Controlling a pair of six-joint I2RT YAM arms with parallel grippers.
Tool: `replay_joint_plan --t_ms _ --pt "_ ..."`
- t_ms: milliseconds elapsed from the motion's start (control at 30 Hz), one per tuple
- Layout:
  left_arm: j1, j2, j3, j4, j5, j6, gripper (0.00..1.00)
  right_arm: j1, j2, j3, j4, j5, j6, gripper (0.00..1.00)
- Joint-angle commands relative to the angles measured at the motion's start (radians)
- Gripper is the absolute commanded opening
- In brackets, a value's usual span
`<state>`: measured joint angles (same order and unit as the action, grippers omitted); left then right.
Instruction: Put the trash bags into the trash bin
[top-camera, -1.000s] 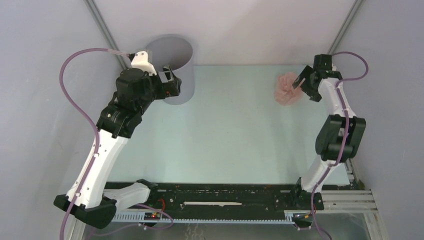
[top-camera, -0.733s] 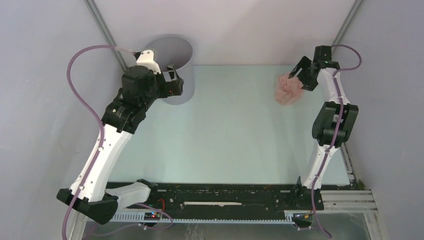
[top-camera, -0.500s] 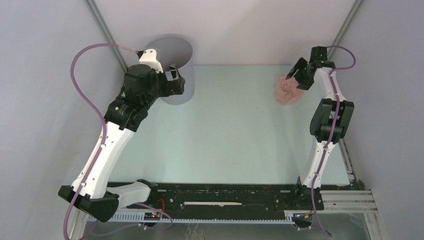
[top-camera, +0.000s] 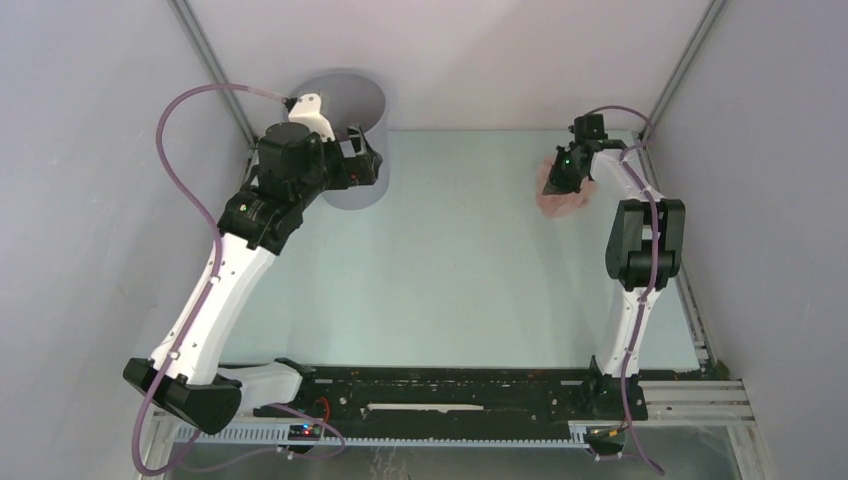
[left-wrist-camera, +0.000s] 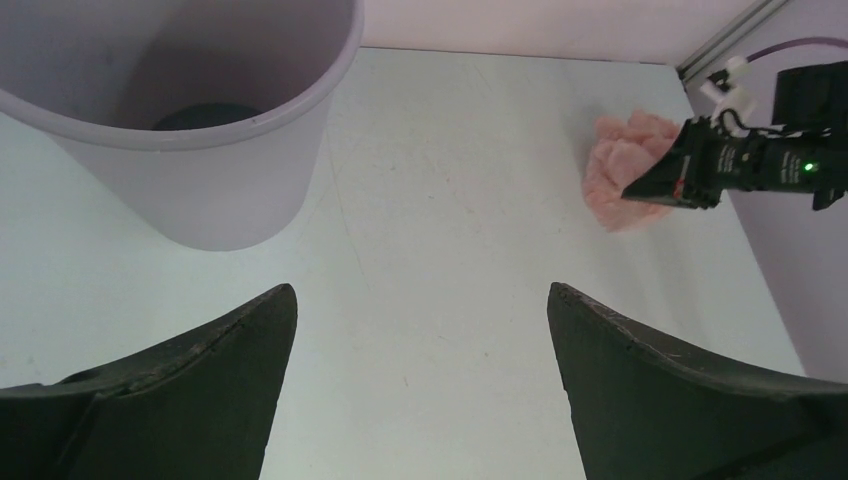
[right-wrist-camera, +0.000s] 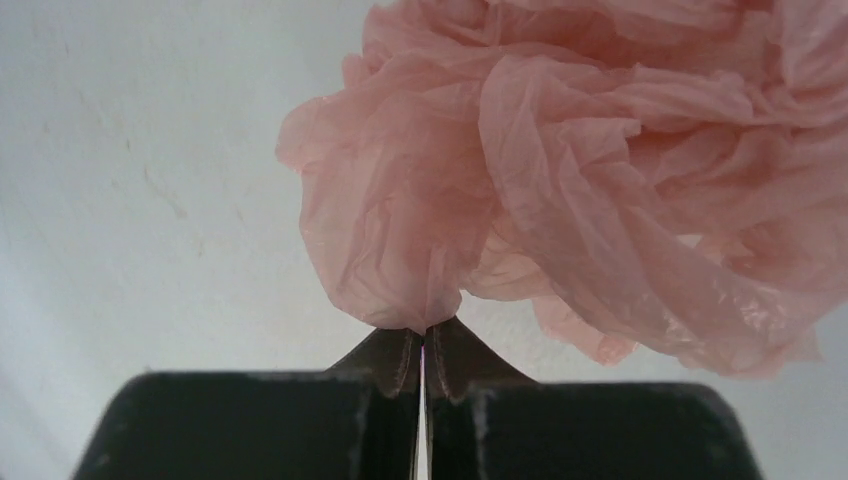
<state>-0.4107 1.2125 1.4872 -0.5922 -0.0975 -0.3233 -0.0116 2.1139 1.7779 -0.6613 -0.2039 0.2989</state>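
Pale green table (top-camera: 450, 260), grey walls. Pink trash bag (right-wrist-camera: 560, 180) lies crumpled at far right, w/ R gripper (right-wrist-camera: 422, 365) pinched tight on a fold of its film. Grey trash bin (left-wrist-camera: 230, 180) stands upright in far left corner. L gripper (left-wrist-camera: 420, 290) is near it, jaws spread wide, empty.

we see a pale mint-green table (top-camera: 450, 270), its matte top faintly scuffed and evenly lit, with only soft shadows. plain grey walls close it in: a back wall (top-camera: 480, 60), a left wall (top-camera: 70, 220) and a right wall (top-camera: 780, 220). slanting metal posts stand at the far corners, the left post (top-camera: 205, 60) and the right post (top-camera: 692, 52). a black rail (top-camera: 450, 395) runs along the near edge.
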Motion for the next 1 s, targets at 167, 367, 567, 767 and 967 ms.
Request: replay_joint_plan --t_ms 167,367,567,767,967 --pt "-0.007 -0.013 0.012 0.014 0.11 -0.163 1.0 0.214 -0.335 -0.315 0.019 -0.094 0.008 0.0" --pt "-0.007 -0.005 -0.043 -0.037 0.226 -0.316 1.0 0.435 -0.523 -0.515 -0.005 -0.076 0.025 0.01" --pt "-0.027 -0.074 -0.272 0.038 0.356 -0.532 1.0 0.634 -0.641 -0.577 -0.052 -0.075 0.078 0.27" --pt "-0.161 -0.148 -0.443 0.126 0.292 -0.581 1.0 0.731 -0.819 -0.633 -0.072 -0.07 0.147 0.61" --pt "-0.239 -0.001 -0.424 0.123 0.264 -0.487 0.99 0.681 -0.997 -0.688 -0.232 0.162 0.145 0.73"
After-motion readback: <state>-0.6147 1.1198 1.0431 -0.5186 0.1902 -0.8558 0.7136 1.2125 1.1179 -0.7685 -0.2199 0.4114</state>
